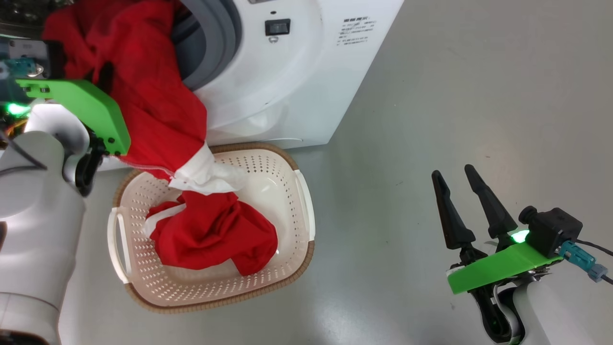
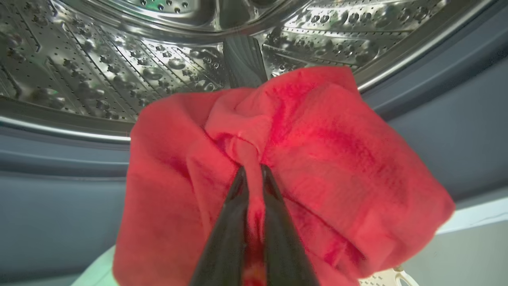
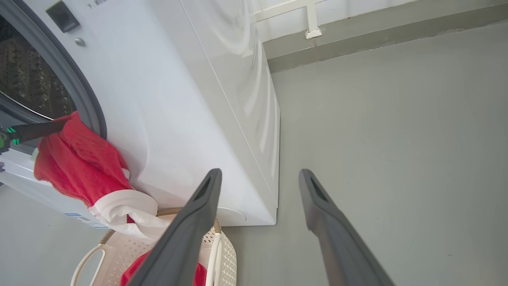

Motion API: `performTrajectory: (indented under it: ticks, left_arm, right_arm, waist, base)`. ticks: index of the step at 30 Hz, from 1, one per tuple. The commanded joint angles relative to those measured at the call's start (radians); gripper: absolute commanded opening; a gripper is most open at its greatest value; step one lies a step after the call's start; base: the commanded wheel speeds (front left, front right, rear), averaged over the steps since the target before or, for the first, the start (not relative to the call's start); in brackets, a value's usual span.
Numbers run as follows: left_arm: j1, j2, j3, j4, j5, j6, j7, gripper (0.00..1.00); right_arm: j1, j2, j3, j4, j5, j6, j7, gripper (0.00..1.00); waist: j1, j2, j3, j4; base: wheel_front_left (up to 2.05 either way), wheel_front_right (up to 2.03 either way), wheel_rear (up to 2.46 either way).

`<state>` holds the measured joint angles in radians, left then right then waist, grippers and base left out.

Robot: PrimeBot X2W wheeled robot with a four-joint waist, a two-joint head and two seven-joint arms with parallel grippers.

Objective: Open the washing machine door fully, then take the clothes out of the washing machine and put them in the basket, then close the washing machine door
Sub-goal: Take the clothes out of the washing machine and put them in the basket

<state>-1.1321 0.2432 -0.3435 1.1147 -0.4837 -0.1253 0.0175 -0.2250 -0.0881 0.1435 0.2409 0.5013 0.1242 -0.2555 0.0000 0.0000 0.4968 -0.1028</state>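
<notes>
Unloading step in hand: my left pincer (image 2: 252, 170) is pressed together on a red fold of the clothes (image 1: 153, 105) at the washer (image 1: 297, 86) mouth, 10 o'clock in head view. Their tail lies in the basket (image 1: 268, 165), 7 o'clock. Right pincer (image 1: 452, 171) spread, empty, 4 o'clock. Next, likely: swing over basket, release.

Smooth grey floor (image 1: 455, 96), pale wall (image 3: 357, 8)

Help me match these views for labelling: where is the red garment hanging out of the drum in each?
Head view: upper left, red garment drapes down to the basket.
Left wrist view: centre, in the left pincer.
Right wrist view: left edge.
Shared landmark: grey door ring.
</notes>
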Motion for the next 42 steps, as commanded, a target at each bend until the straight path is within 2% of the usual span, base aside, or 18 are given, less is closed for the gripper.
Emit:
performTrajectory:
  ticks: [1, 5, 12, 16, 21, 31, 37, 42]
  left_arm:
    - [-0.021, 0.056, 0.01, -0.018, -0.017, -0.005, -0.04, 0.0]
    - [0.008, 0.059, 0.009, -0.019, -0.036, -0.005, -0.171, 0.0]
    - [0.073, 0.043, 0.033, -0.083, -0.046, -0.005, -0.277, 0.0]
    - [0.17, 0.041, 0.117, -0.298, -0.004, 0.021, -0.279, 0.0]
    - [0.335, 0.0, 0.239, -0.549, 0.06, 0.031, -0.279, 0.0]
    - [0.595, -0.094, 0.357, -0.817, 0.135, 0.007, -0.279, 0.0]
    - [0.702, -0.116, 0.339, -0.832, 0.136, -0.001, -0.279, 0.0]
    - [0.761, -0.128, 0.304, -0.771, 0.114, -0.004, -0.279, 0.0]
  right_arm:
    - [0.014, 0.0, 0.018, -0.022, 0.006, 0.007, -0.006, 1.0]
    - [0.025, 0.001, 0.015, -0.02, 0.006, 0.007, -0.006, 1.0]
    - [0.039, -0.002, 0.006, -0.02, 0.003, 0.007, -0.006, 1.0]
    - [0.043, -0.007, 0.0, -0.022, 0.001, 0.007, -0.006, 1.0]
    - [0.052, -0.015, -0.006, -0.023, 0.002, 0.007, -0.006, 1.0]
    - [0.063, -0.021, -0.009, -0.024, 0.002, 0.007, -0.006, 1.0]
    - [0.062, -0.023, -0.003, -0.023, 0.005, 0.007, -0.006, 1.0]
    - [0.058, -0.023, 0.002, -0.022, 0.006, 0.007, -0.006, 1.0]
  waist:
    - [0.0, 0.0, -0.003, 0.002]
    - [0.0, 0.0, -0.019, 0.01]
    - [0.0, 0.0, -0.041, 0.035]
    - [0.0, 0.0, -0.052, 0.052]
    - [0.0, 0.0, -0.066, 0.067]
    - [0.0, 0.0, -0.081, 0.087]
    - [0.0, 0.0, -0.083, 0.087]
    - [0.0, 0.0, -0.076, 0.083]
  base:
    - [0.0, 0.0, 0.0]
    - [0.0, 0.0, 0.0]
    - [0.0, 0.0, 0.0]
    - [0.0, 0.0, 0.0]
    - [0.0, 0.0, 0.0]
    - [0.0, 0.0, 0.0]
    - [0.0, 0.0, 0.0]
    - [0.0, 0.0, 0.0]
